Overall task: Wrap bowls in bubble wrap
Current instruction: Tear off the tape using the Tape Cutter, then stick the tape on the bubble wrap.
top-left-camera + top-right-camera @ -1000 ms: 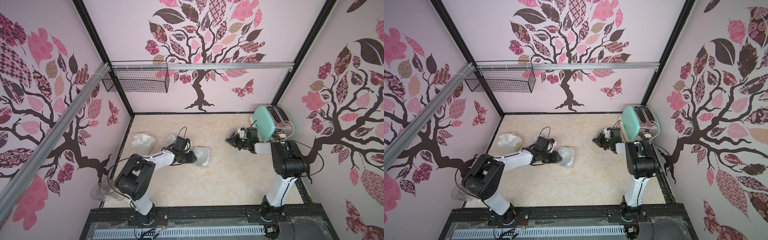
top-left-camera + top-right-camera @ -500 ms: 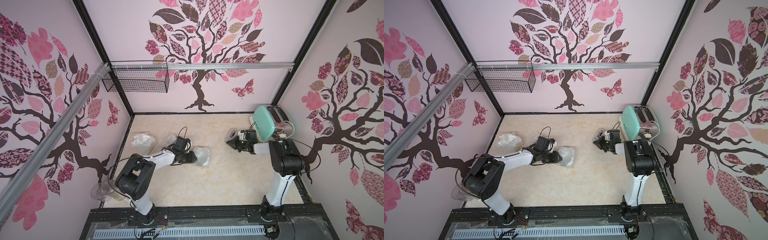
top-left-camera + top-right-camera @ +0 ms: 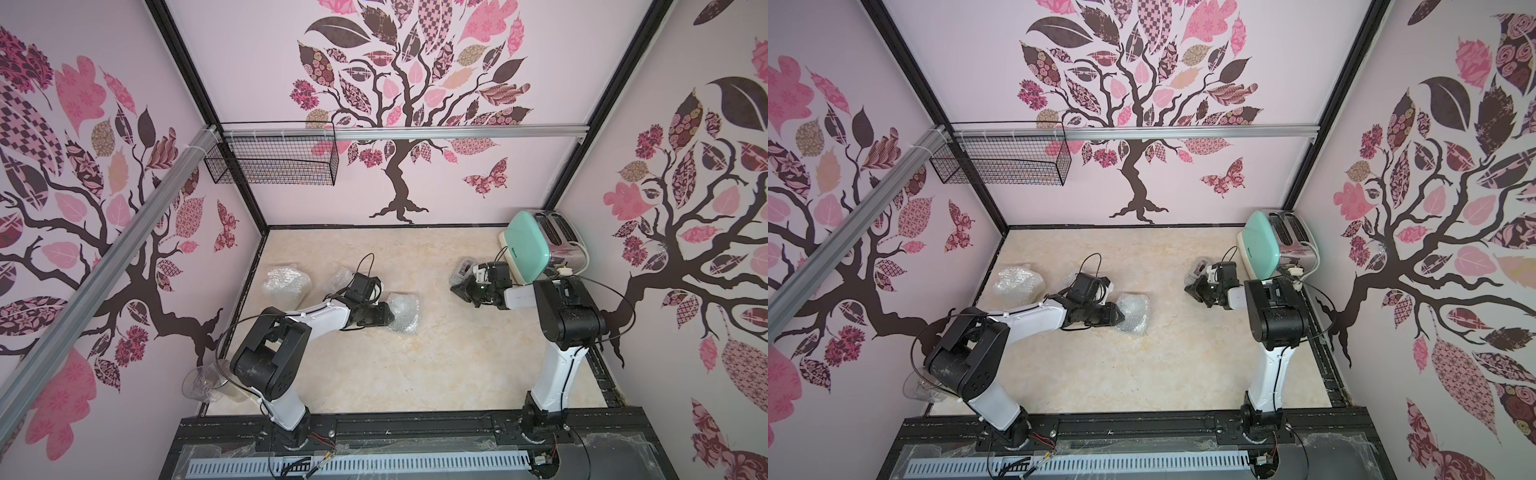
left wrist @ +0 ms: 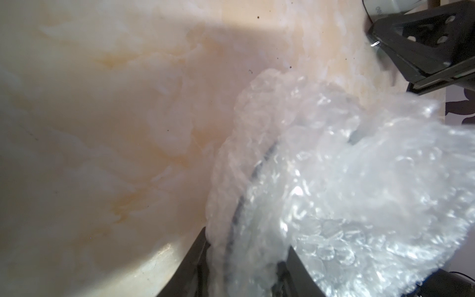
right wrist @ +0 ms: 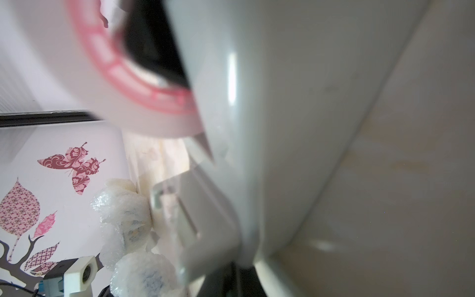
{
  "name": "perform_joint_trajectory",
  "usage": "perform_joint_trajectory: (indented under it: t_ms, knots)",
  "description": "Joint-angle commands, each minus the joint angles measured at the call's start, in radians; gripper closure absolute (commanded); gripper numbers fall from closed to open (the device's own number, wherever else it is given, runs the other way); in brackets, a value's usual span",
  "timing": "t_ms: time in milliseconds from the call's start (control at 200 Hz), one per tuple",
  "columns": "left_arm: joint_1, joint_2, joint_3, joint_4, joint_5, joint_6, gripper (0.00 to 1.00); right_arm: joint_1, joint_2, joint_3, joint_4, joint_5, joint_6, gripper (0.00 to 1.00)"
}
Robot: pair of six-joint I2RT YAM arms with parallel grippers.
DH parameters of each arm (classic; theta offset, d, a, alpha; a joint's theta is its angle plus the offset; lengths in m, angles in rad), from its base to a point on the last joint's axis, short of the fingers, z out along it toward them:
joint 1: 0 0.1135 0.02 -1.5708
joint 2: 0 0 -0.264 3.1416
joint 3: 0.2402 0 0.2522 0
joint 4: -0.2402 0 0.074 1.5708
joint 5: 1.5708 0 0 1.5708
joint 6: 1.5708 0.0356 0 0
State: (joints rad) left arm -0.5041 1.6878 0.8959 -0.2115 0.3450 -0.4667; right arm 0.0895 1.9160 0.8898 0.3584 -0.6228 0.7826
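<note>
A bowl bundled in bubble wrap (image 3: pixel 404 311) (image 3: pixel 1134 312) lies on the marble table left of centre. My left gripper (image 3: pixel 390 316) (image 3: pixel 1120 319) (image 4: pixel 244 270) is shut on its left side. In the left wrist view the bubble wrap (image 4: pixel 334 180) fills the space between the jaws, and a dark bowl rim shows through it. Two more wrapped bowls (image 3: pixel 286 282) (image 3: pixel 343 276) rest near the left wall; the right wrist view shows them as wrapped bowls (image 5: pixel 123 213) (image 5: pixel 144 277). My right gripper (image 3: pixel 459 289) (image 3: pixel 1192 289) (image 5: pixel 231 280) is shut, right beside a tape dispenser (image 3: pixel 467 268) (image 5: pixel 257 102).
A mint toaster (image 3: pixel 540 245) (image 3: pixel 1279 245) stands at the back right, just behind the right arm. A black wire basket (image 3: pixel 274 160) hangs on the back-left rail. A clear glass (image 3: pixel 203 386) sits off the table's front-left corner.
The right arm has moved slightly lower by the tape dispenser. The left gripper keeps its hold on the wrapped bowl without visible movement.
</note>
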Motion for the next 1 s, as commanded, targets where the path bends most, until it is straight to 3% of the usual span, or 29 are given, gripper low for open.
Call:
perform_joint_trajectory:
  t_ms: [0,260,410,995]
  knots:
    - [-0.009,0.023,0.006,-0.028,0.005,0.018,0.62,0.046,-0.155,0.017,-0.005,-0.015,-0.068,1.0]
    - [-0.008,0.01,0.0,-0.025,0.006,0.018,0.63,0.279,-0.296,0.045,-0.111,-0.122,-0.27,1.0]
    - [-0.008,0.012,-0.001,-0.022,0.011,0.02,0.63,0.43,-0.305,0.049,-0.231,-0.046,-0.48,1.0]
    - [-0.009,0.006,-0.004,-0.02,0.012,0.019,0.63,0.511,-0.143,0.156,-0.283,-0.05,-0.592,1.0]
